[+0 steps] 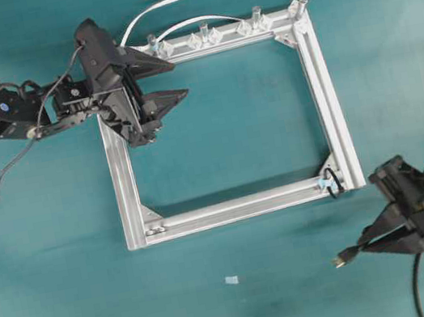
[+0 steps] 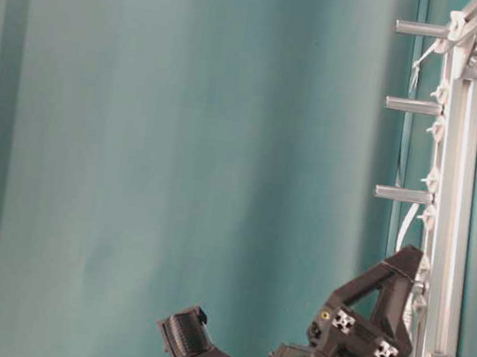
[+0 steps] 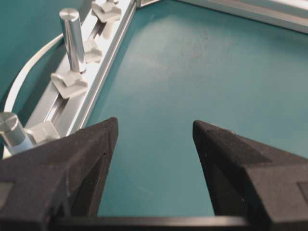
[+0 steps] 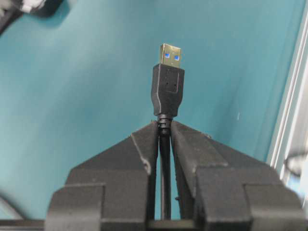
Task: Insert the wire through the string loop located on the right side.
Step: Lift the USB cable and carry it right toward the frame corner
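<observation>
The wire (image 1: 416,287) ran off the overhead view's bottom edge; the string loop (image 1: 333,183) looked too small to show its knot.

The left gripper (image 3: 154,132), jaws spread wide, is hovering over teal tabletop (image 3: 192,72) beside the silver aluminium frame bar (image 3: 103,62), where upright metal pegs (image 3: 72,38) are standing.

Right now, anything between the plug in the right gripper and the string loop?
Nothing visible. The right gripper holds the wire, plug pointing left, below the frame. The string loop sits at the lower-right corner; only bare table lies between.
</observation>
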Available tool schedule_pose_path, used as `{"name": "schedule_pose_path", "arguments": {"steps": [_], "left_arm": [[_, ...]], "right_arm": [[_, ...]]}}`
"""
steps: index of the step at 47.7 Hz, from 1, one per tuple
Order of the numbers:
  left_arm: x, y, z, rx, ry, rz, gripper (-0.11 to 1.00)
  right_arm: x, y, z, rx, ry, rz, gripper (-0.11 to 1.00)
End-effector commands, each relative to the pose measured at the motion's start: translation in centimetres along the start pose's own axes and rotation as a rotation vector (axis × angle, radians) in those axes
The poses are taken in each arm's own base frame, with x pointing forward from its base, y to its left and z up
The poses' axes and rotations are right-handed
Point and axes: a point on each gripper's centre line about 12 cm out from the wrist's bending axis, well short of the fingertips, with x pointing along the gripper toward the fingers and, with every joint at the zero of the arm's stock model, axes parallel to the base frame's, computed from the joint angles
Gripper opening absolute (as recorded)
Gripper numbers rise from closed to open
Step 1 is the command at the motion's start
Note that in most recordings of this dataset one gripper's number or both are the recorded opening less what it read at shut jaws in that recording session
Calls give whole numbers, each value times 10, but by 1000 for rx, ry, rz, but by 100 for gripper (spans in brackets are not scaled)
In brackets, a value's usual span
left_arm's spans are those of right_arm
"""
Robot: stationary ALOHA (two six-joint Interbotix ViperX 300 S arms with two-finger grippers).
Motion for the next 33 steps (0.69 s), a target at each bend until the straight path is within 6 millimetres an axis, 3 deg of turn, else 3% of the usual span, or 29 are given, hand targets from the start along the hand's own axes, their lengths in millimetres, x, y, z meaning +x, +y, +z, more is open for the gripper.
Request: {"name": "schedule_pose_path", "arguments": {"steps": [1,33], "left_arm": [[-4,-2,11,-6,-30,-6,66],[-5,-2,8,-7,0,-4,66]], "right_arm": [[-7,2,2,-1,-17,17,11],[-50,-9,-29,5,-25,50,11]]}}
